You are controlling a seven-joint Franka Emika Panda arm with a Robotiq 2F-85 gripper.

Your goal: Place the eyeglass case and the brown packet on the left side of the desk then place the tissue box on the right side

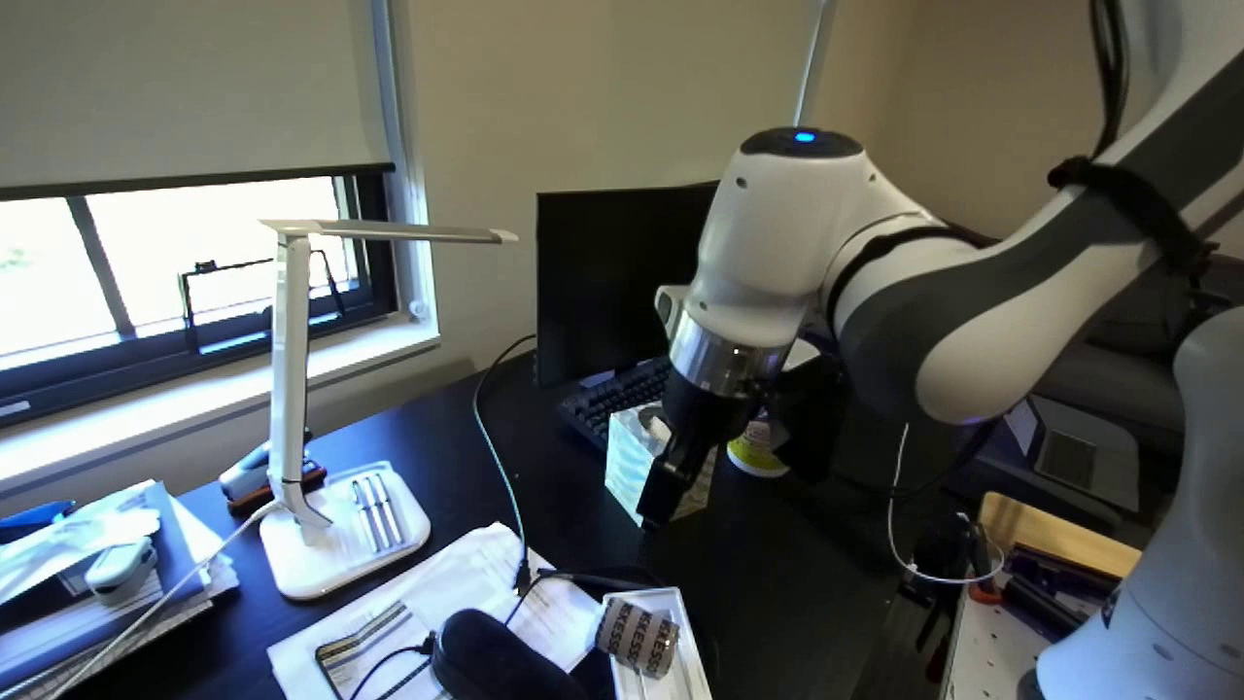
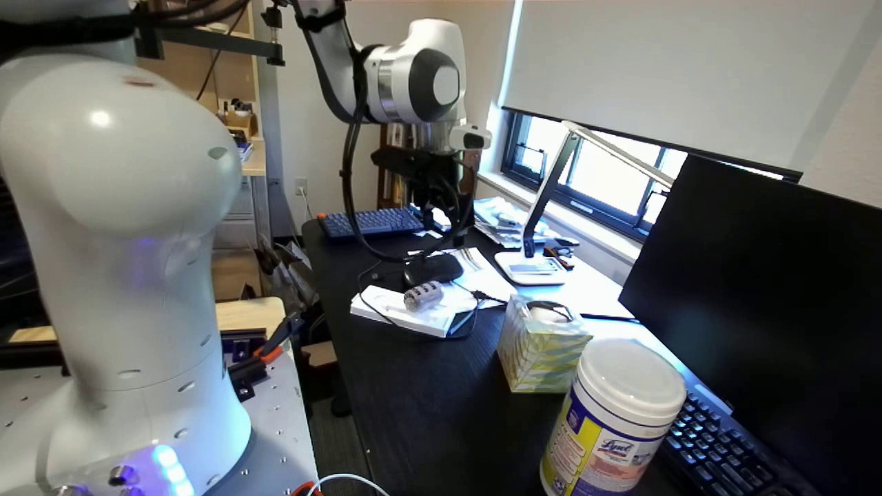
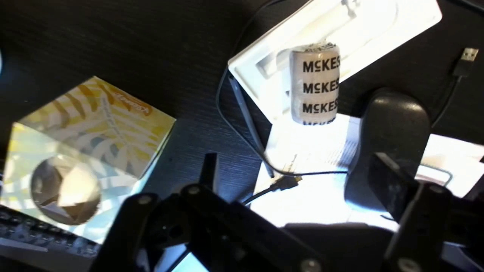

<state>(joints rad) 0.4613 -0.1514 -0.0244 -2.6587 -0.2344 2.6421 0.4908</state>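
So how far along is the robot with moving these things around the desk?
Probably done: the eyeglass case lies over white papers, and the brown roll, presumably the packet, lies partly over a white tray, both seemingly on the left side of the desk.
In hand: nothing; the gripper is open.
Remaining: the tissue box stands near the keyboard, so it likely must go further right.

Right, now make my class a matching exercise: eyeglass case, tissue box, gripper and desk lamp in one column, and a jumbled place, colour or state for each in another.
1. eyeglass case
2. tissue box
3. gripper
4. desk lamp

A. jaws apart, nothing held
B. black, partly over papers
C. white, by the window
D. yellow leaf pattern

Pairs: 1-B, 2-D, 3-A, 4-C
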